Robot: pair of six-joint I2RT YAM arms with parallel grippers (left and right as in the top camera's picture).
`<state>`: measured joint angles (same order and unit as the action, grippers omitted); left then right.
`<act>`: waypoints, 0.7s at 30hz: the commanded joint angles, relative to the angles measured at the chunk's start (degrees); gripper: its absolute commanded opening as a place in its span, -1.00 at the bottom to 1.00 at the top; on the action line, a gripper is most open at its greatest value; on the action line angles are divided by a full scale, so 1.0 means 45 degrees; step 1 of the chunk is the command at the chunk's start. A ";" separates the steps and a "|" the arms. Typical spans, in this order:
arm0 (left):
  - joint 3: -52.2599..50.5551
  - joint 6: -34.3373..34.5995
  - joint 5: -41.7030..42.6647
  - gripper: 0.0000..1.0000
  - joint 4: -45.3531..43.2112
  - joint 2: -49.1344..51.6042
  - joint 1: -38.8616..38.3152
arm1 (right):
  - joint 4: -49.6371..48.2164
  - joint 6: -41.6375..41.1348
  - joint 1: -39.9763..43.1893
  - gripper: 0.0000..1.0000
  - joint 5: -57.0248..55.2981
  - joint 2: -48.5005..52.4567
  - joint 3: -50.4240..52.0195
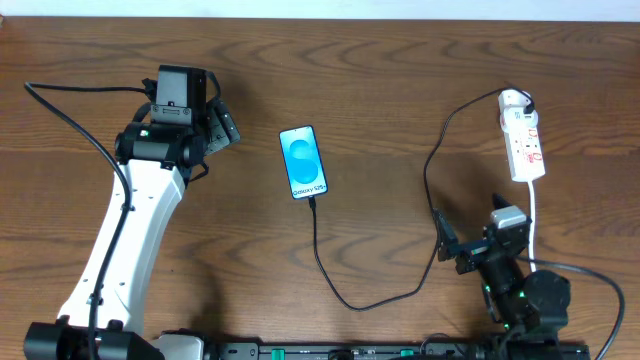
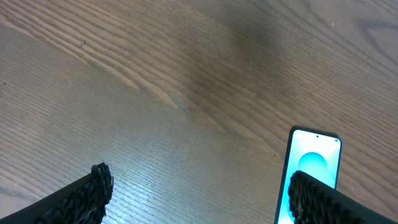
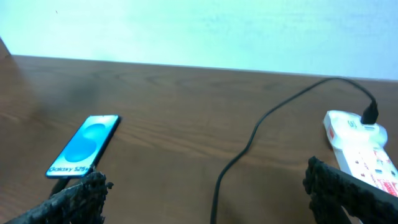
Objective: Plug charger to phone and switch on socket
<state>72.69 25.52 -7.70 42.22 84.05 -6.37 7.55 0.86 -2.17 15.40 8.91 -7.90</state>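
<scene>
The phone (image 1: 303, 162) lies face up mid-table, its blue screen lit. The charger (image 1: 330, 280), a thin black cable, meets the phone's bottom edge, loops toward the front and runs up to a black plug at the top of the socket (image 1: 524, 140), a white power strip at the right. My left gripper (image 1: 222, 108) hovers open to the left of the phone with nothing in it. In the left wrist view the gripper (image 2: 199, 186) is over bare wood, and the phone (image 2: 314, 158) is by its right finger. My right gripper (image 1: 467, 212) is open between the cable and the socket. In the right wrist view the gripper (image 3: 205, 186) is empty, with the charger (image 3: 249, 140) running between its fingers on the table, the phone (image 3: 84, 146) to the left and the socket (image 3: 360, 149) to the right.
The socket's thick white cord (image 1: 533, 225) runs toward the front edge beside my right arm. A black arm cable (image 1: 70, 120) curves over the table at the far left. Brown wooden tabletop (image 1: 400, 60) stretches behind the phone.
</scene>
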 commanded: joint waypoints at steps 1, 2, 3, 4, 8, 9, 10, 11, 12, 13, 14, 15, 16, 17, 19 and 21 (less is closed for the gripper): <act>0.0126 0.0068 -0.0204 0.84 0.0049 -0.0010 0.0068 | -0.0690 0.0403 -0.0112 0.99 -0.0253 -0.0690 0.0937; 0.0126 0.0068 -0.0204 0.84 0.0053 -0.0010 0.0068 | -0.0981 0.0398 -0.0112 0.99 -0.0369 -0.0855 0.1190; 0.0126 0.0068 -0.0204 0.84 0.0049 -0.0010 0.0068 | -0.1180 0.0398 -0.0112 0.99 -0.0403 -0.0967 0.1355; 0.0126 0.0068 -0.0204 0.84 0.0053 -0.0010 0.0068 | -0.1399 0.0398 -0.0112 0.99 -0.0442 -0.1064 0.1515; 0.0126 0.0068 -0.0204 0.84 0.0049 -0.0010 0.0068 | -0.1588 0.0413 -0.0126 0.98 -0.0656 -0.1282 0.1685; 0.0126 0.0068 -0.0204 0.84 0.0049 -0.0010 0.0068 | -0.1603 0.0408 -0.0126 0.99 -0.0685 -0.1316 0.1685; 0.0126 0.0068 -0.0204 0.84 0.0049 -0.0010 0.0068 | -0.1647 0.0447 -0.0126 0.99 -0.0797 -0.1365 0.1685; 0.0126 0.0068 -0.0204 0.84 0.0049 -0.0010 0.0068 | -0.1671 0.0447 -0.0126 0.99 -0.1103 -0.1452 0.1685; 0.0126 0.0068 -0.0204 0.84 0.0049 -0.0010 0.0068 | -0.1637 0.0442 -0.0126 0.98 -0.1273 -0.1525 0.1685; 0.0126 0.0068 -0.0204 0.84 0.0049 -0.0010 0.0068 | -0.1603 0.0432 -0.0121 0.98 -0.1486 -0.1627 0.1685; 0.0126 0.0068 -0.0204 0.84 0.0053 -0.0010 0.0068 | -0.1545 0.0427 -0.0121 0.99 -0.1603 -0.1715 0.1685; 0.0126 0.0068 -0.0204 0.84 0.0049 -0.0010 0.0068 | -0.1486 0.0413 -0.0121 0.98 -0.1690 -0.1797 0.1690; 0.0126 0.0068 -0.0204 0.84 0.0049 -0.0010 0.0068 | -0.1394 0.0389 -0.0121 0.99 -0.1749 -0.1899 0.1690; 0.0126 0.0068 -0.0204 0.84 0.0053 -0.0010 0.0068 | -0.1331 0.0389 -0.0121 0.98 -0.1787 -0.1923 0.1690; 0.0126 0.0068 -0.0204 0.84 0.0049 -0.0010 0.0068 | -0.1214 0.0330 -0.0121 0.98 -0.1889 -0.1919 0.1690; 0.0126 0.0068 -0.0204 0.84 0.0049 -0.0010 0.0068 | -0.0831 -0.0063 -0.0121 0.99 -0.2433 -0.1919 0.1690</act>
<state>72.69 25.52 -7.70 42.22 84.05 -6.37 2.33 1.98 -2.20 8.16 0.82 -0.51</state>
